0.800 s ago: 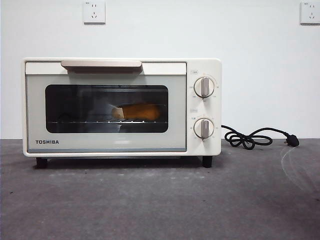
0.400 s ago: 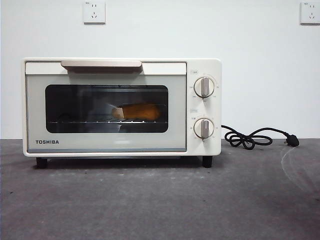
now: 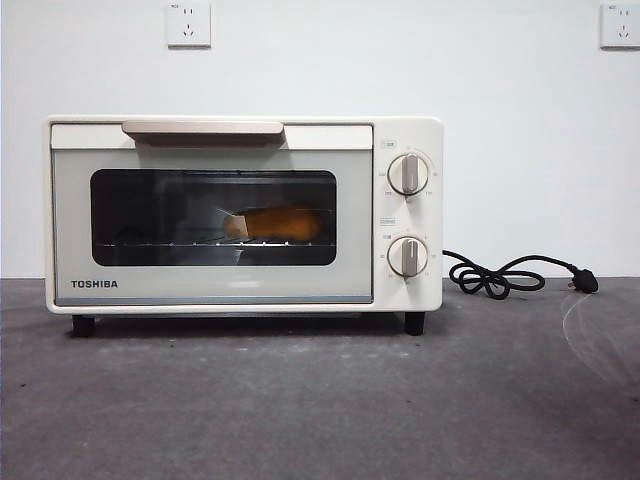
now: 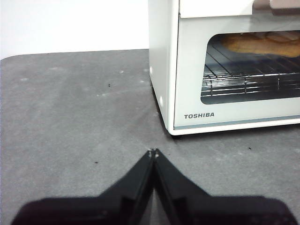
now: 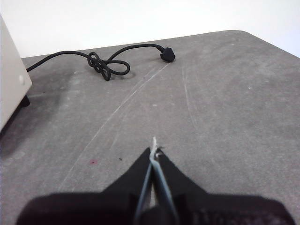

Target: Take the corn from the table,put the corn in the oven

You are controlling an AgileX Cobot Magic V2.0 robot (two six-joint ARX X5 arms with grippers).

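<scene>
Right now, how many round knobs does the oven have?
2. On the cream-white boxy toaster oven, the upper round knob sits above the lower round knob, both right of the dark glass window.

The oven [image 3: 243, 213] is faced level from table [image 3: 320, 400] height. It is shared with both wrist views, looking down across the table from either side.

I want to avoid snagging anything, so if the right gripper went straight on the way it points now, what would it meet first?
Probably nothing: the right gripper, jaws shut, points across bare dark grey table. The knotted black cord and cream-white oven lie off to one side, though depth is unclear.
</scene>
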